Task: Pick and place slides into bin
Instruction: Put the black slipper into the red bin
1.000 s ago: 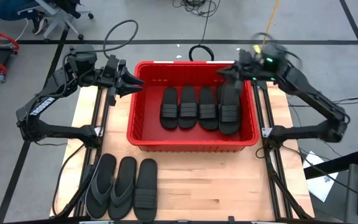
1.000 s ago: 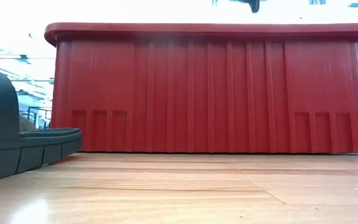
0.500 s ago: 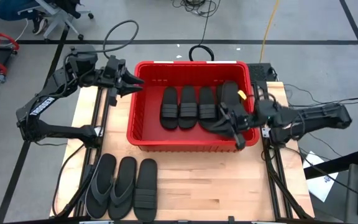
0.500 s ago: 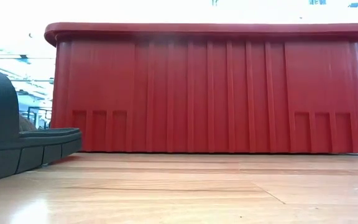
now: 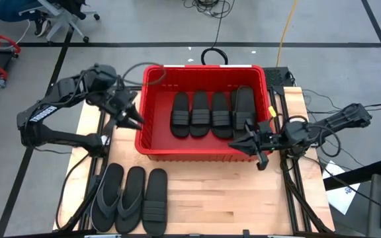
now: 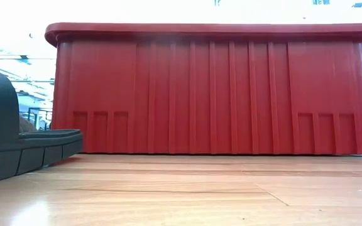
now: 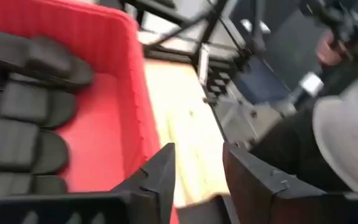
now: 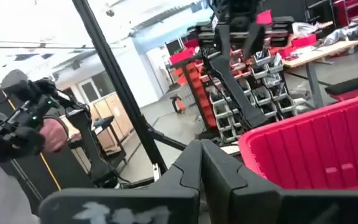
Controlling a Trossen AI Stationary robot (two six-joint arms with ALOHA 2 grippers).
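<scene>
The red bin [image 5: 197, 155] stands mid-table with several black slides [image 5: 210, 114] lying side by side on its floor. Three more slides [image 5: 131, 198] lie flat on the table near its near left corner: two with thong straps and one with a band. My left gripper [image 5: 133, 120] is open and empty, hovering just outside the bin's left wall; its wrist view [image 7: 197, 165] shows the gap between its fingers. My right gripper [image 5: 235, 145] is over the bin's near right corner, fingers pointing toward the table's left. Its fingers meet in its wrist view [image 8: 202, 149], holding nothing.
The low view shows the bin's near wall [image 6: 212, 94] and the end of one slide [image 6: 17, 141] at the left. Bare wooden table [image 5: 223, 198] lies near of the bin. A person [image 7: 347, 124] sits beyond the table. Cables and a chair lie on the floor.
My right gripper has swung from above the bin's far right corner toward the near edge and down to the bin's near right corner. My left gripper has moved from the bin's far left corner toward the near edge along the left wall, still open. The slides have not moved.
</scene>
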